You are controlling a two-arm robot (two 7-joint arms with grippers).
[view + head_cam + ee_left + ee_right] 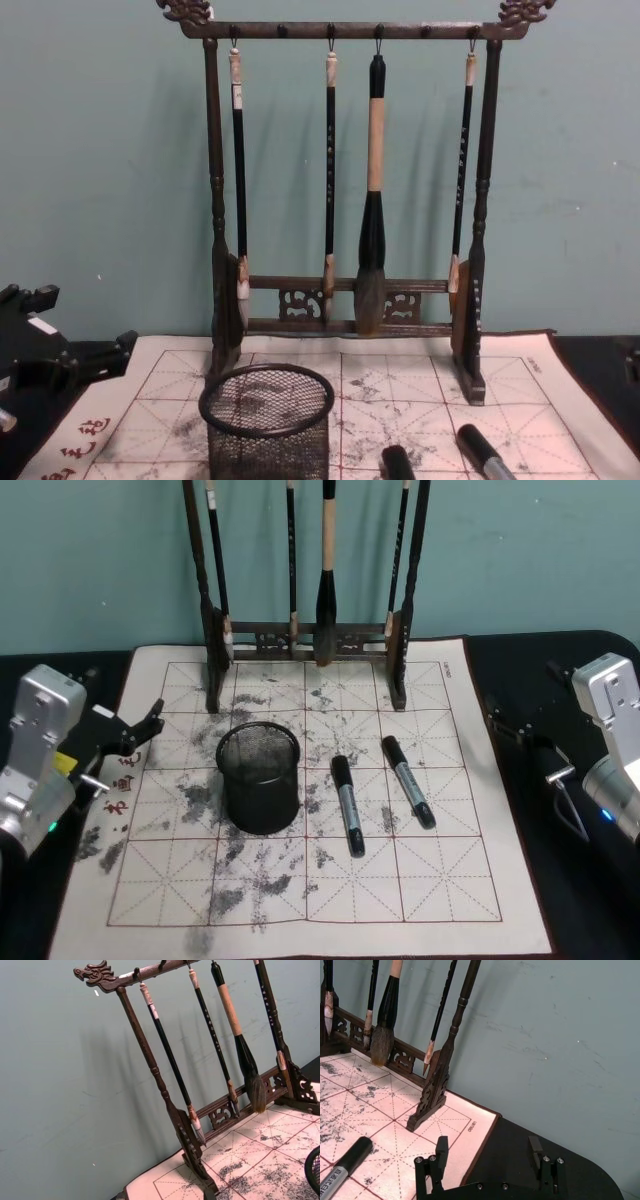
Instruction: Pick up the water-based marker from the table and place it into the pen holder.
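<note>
Head view has two look-alike pens lying flat on the mat-covered bench (450,900). The left marker (348,805) is just beside the pen holder (259,778), and the right marker (408,780) is a little further out. Which one is water-based I can't tell. Neither is lifted, so I'd say the reach hasn't begun. Over the dark right edge hangs the right gripper (488,1142), jaws apart and empty. At the mat's left edge sits the left gripper (135,735), also apart and empty. The next move likely needs the right arm swung in, with its jaws squared across a marker's barrel.
</note>
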